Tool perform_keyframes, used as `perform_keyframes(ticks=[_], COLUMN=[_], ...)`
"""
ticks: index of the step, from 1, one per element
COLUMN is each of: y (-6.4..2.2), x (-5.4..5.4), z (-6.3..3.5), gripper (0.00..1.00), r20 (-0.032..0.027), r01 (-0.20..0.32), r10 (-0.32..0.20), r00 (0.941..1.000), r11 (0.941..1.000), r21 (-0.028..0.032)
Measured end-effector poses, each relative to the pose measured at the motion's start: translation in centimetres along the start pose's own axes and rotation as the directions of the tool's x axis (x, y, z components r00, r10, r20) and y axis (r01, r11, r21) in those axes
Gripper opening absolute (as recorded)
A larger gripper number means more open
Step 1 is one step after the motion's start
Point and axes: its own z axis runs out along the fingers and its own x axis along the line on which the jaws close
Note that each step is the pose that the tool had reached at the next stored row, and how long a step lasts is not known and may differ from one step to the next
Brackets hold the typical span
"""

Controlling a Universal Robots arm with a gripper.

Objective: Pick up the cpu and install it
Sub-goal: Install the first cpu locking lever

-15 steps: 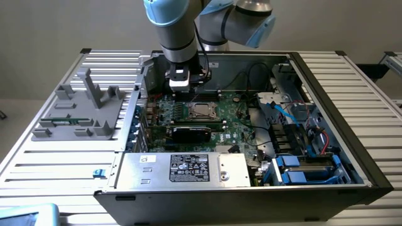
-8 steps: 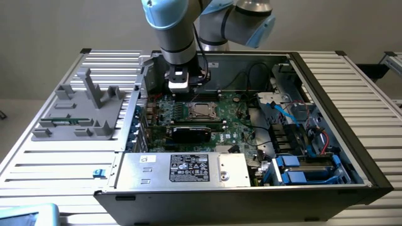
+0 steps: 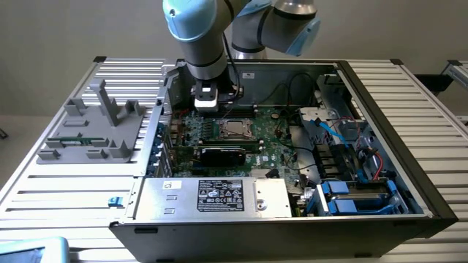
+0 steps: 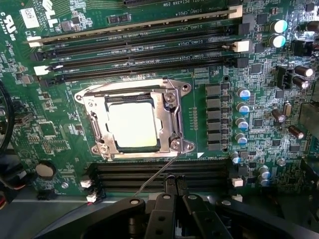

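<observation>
I am looking down into an open computer case (image 3: pixel 382 105) on a slatted table (image 3: pixel 66 192). The arm hangs over the back edge of the green board (image 3: pixel 277 138) inside it. The gripper (image 3: pixel 207 111) is shut tight, its two fingers (image 4: pixel 170 189) pressed together with nothing between them.

The chip (image 4: pixel 132 124) is not in the gripper. It lies flat in its square seat on the green board, shiny side up, just beside the gripper and a little below it. A metal frame (image 4: pixel 171 122) sits around the chip's edges, I think to keep it from slipping. A thin wire lever (image 4: pixel 157 175) sticks out from one corner of the frame toward the fingers. I cannot tell if it is locked down.

So the chip looks put in its place. The grey stand (image 3: pixel 95 129) outside the case, on the exterior view's left, holds no chip that I can see.
</observation>
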Motion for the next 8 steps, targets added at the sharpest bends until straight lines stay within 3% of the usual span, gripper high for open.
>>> perform_keyframes(ticks=[8], y=[0.31], x=[-0.09], z=[0.81], gripper=[0.11], r20=[-0.0078], r01=[-0.020], r10=[0.020], r00=[0.9998], r11=[0.9998], r21=[-0.0018])
